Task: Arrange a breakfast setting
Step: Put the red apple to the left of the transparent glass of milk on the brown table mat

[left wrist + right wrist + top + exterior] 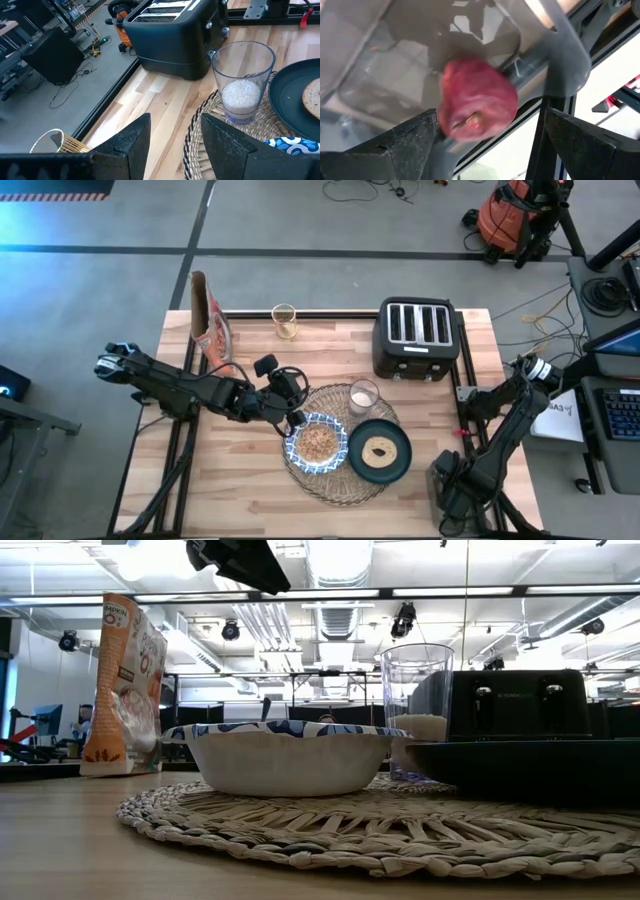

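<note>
The woven straw placemat (338, 480) lies at the table's middle front. On it stand the blue-and-white bowl (317, 442) with cereal, the dark teal plate (380, 452) with half a bagel, and the clear glass (363, 396) with white contents. My left gripper (293, 416) hovers open and empty over the mat's left rim, beside the bowl; it also shows in the left wrist view (175, 125). My right gripper (447, 505) is low over the table near its right front corner, open (490, 117), with a red apple (477, 105) in a clear bin ahead between its fingers. My right gripper's open fingers stand on either side of the red apple; one fingertip (422, 132) is close beside it, but I cannot tell whether it touches. My left gripper touches nothing.
The black four-slot toaster (417, 338) stands at the back right. The orange cereal bag (210, 328) stands at the back left, with a second glass (284, 321) at the far edge. Bare wood lies at the front left (200, 490).
</note>
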